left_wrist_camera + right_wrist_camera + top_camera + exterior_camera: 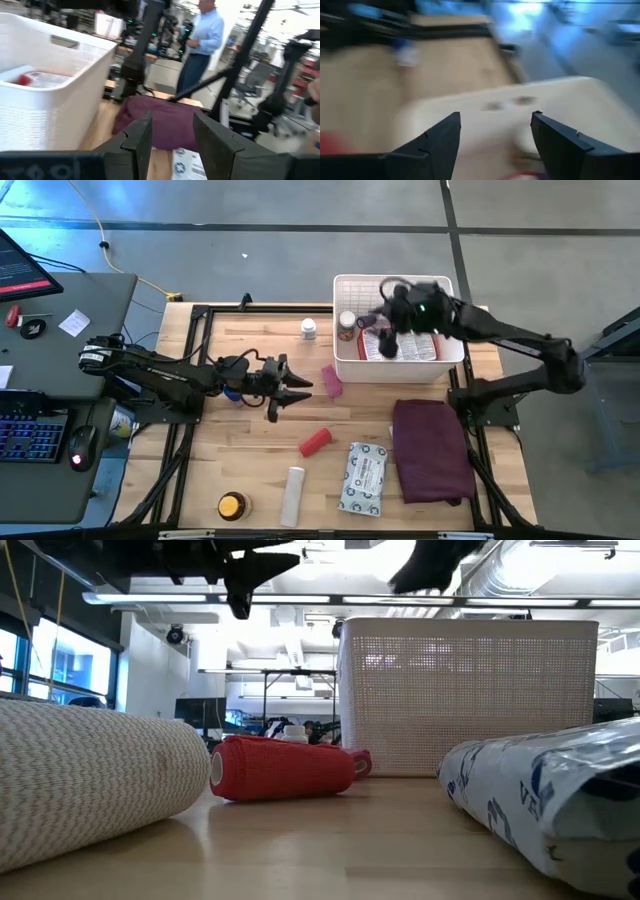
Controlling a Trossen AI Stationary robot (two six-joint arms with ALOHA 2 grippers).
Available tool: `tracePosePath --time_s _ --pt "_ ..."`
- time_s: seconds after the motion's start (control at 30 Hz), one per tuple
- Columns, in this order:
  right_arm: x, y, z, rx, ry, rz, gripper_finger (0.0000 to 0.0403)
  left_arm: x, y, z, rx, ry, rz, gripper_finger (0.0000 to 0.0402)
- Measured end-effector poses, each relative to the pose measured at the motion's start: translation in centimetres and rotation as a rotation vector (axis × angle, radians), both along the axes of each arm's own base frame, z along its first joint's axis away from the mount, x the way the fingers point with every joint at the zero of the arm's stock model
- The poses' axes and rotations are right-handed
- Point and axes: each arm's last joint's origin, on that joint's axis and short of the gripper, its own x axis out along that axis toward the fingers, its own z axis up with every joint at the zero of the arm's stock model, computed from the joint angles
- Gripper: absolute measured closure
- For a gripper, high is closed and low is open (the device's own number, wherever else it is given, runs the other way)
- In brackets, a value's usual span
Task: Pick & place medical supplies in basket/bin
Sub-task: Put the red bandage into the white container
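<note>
The white basket [345, 365] sits at the far right part of the table [250, 420]. Inside it are a red-and-white flat pack [420, 348] and a small bottle [347, 323] at its left wall; other contents are hidden under the arm.

The right gripper [385, 330] hangs over the basket's interior. In its wrist view the jaws stand apart with nothing between them, released, with the basket rim [485, 107] blurred beyond.

The left gripper [290, 392] is above the table left of centre, pointing toward the basket. Its jaws are parted, nothing held, as the left wrist view shows, with the maroon cloth [160, 122] ahead and the basket wall [45, 110] to one side. A person in a blue shirt [205, 37] stands in the room behind.

Supplies on the table:
- White small bottle [308, 329], near the far edge, left of the basket.
- Pink tube [332, 380], just beside the basket's near-left corner.
- Red roll [315, 442], mid table.
- White roll [292, 495], near the front edge.
- Orange-lidded tin [232, 505], left of the white roll.
- Grey-white packet [363, 478], right of the white roll and touching or just beside the maroon cloth [430, 450].

The low view shows the red roll [285, 770] lying on its side in front of the basket [470, 695], the white roll [90, 775] close at left and the packet [540, 795] at right.
</note>
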Motion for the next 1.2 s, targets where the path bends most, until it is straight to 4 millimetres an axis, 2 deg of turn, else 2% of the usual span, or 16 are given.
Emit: tracePosePath --time_s 0.13,0.27,0.4,0.53,0.67,0.83,1.0,1.2 --pt "0.2 4.4 -0.1 0.061 0.039 0.129 0.0176 0.0 -0.5 0.0 0.009 -0.001 -0.035 0.0225" --pt "1.3 8.5 -1.6 0.012 0.128 0.216 0.0178 -0.1 -1.4 0.0 0.054 -0.007 -0.018 0.0225" --pt "3.1 12.1 -4.2 -0.032 0.117 0.34 0.0177 -0.3 -2.0 0.4 0.082 -0.038 -0.01 0.0225" --pt "4.9 14.7 -7.6 -0.023 0.079 0.472 0.0179 -0.6 -2.3 0.9 0.091 -0.075 -0.015 0.0225" --pt "7.0 16.1 -10.8 0.004 0.083 0.569 0.0186 -0.8 -2.2 1.0 0.091 -0.066 -0.01 0.0225" --pt "9.7 16.9 -14.2 -0.001 0.126 0.635 0.0189 -1.2 -2.0 1.1 0.089 -0.031 0.033 0.0225" --pt "11.5 17.4 -17.4 -0.012 0.165 0.687 0.0184 -1.6 -2.0 1.2 0.075 -0.006 0.037 0.0225" --pt "12.8 17.7 -19.2 -0.029 0.114 0.713 0.0161 -1.6 -2.0 1.2 0.075 -0.002 0.037 0.0225"
